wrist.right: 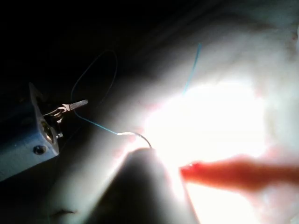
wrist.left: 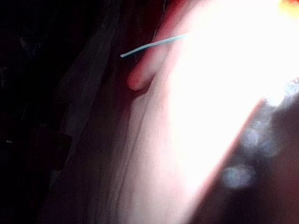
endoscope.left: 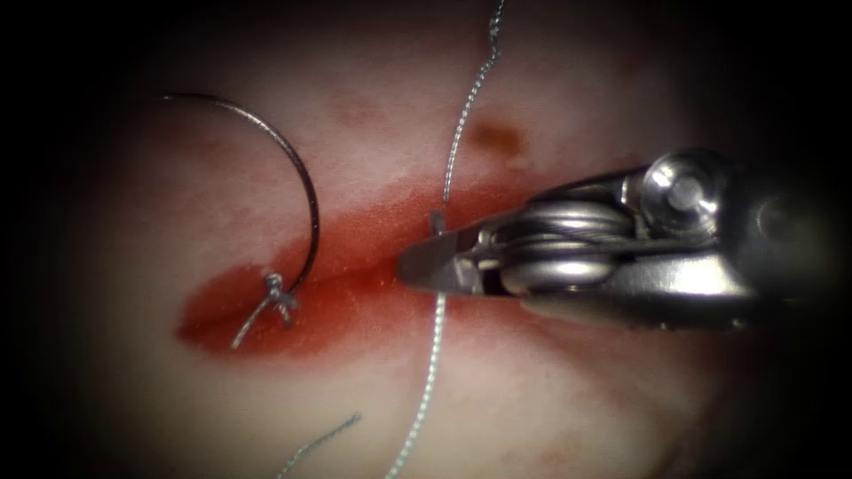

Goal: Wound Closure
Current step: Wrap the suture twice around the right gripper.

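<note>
In the endoscope view we see the right tool (endoscope.left: 426,263) over the cut (endoscope.left: 355,284), jaws pressed together on the thread (endoscope.left: 454,142) that crosses it. The needle (endoscope.left: 297,168) lies free on the tissue (endoscope.left: 568,399) to the left, its end by a knot (endoscope.left: 277,293), held by neither tool. The right wrist view adds a thread loop (wrist.right: 98,70) beyond the tissue edge. The left wrist view shows a thread end (wrist.left: 149,45).

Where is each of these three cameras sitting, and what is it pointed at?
Endoscope: above and in front of the cut, showing the right tool, needle and thread.
Left wrist: rides near that arm's wrist, facing the tissue.
Right wrist: near that arm's wrist, looking along its shaft.
Shared: tissue, thread.
</note>
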`<state>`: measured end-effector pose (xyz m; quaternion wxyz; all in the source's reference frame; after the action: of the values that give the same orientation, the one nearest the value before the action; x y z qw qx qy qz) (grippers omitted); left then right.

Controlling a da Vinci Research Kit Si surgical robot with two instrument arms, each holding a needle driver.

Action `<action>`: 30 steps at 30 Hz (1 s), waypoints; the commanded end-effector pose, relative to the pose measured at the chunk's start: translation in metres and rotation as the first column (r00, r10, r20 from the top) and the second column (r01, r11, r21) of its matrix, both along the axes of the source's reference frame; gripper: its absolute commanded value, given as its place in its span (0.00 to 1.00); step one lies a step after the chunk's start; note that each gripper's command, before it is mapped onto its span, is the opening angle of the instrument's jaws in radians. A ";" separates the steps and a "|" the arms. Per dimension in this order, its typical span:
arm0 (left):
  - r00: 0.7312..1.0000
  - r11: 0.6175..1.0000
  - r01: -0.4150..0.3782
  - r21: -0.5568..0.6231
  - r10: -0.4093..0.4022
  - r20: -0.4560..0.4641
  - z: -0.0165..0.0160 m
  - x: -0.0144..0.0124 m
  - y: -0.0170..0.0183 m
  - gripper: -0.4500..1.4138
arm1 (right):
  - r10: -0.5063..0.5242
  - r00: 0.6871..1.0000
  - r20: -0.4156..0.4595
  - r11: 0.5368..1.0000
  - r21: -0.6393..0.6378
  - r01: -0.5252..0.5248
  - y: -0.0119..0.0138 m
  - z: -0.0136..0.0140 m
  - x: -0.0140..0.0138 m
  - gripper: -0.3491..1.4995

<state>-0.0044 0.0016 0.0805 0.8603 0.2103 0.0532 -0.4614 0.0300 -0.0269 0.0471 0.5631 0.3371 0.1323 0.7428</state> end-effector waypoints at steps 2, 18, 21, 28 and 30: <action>0.998 0.999 -0.048 -0.014 0.047 -0.032 -0.0002 -0.0004 0.0005 0.99 | -0.008 1.000 -0.008 1.000 -0.005 0.008 0.0005 -0.0005 0.0017 0.00; 0.816 0.832 -0.268 -0.486 0.464 0.345 -0.0042 -0.0129 0.0011 0.99 | -0.049 0.998 -0.024 0.999 -0.018 0.049 -0.0002 0.0000 0.0026 0.00; 0.681 0.721 -0.343 -0.602 0.633 0.369 -0.0043 -0.0151 0.0009 0.99 | -0.050 0.998 -0.026 0.999 -0.015 0.050 -0.0001 -0.0001 0.0026 0.00; 0.552 0.689 -0.266 -0.674 0.682 0.479 -0.0036 -0.0181 0.0008 0.94 | -0.045 0.999 -0.017 0.998 -0.034 0.044 0.0003 -0.0003 0.0024 0.00; 0.577 0.721 -0.260 -0.643 0.650 0.494 -0.0031 -0.0185 0.0006 0.95 | -0.039 0.999 -0.013 0.998 -0.041 0.038 0.0004 -0.0003 0.0024 0.00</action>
<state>-0.0231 0.0007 0.0783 0.9188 0.1517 -0.3137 -0.1856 0.0312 -0.0273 0.0474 0.5847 0.3268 0.1446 0.7283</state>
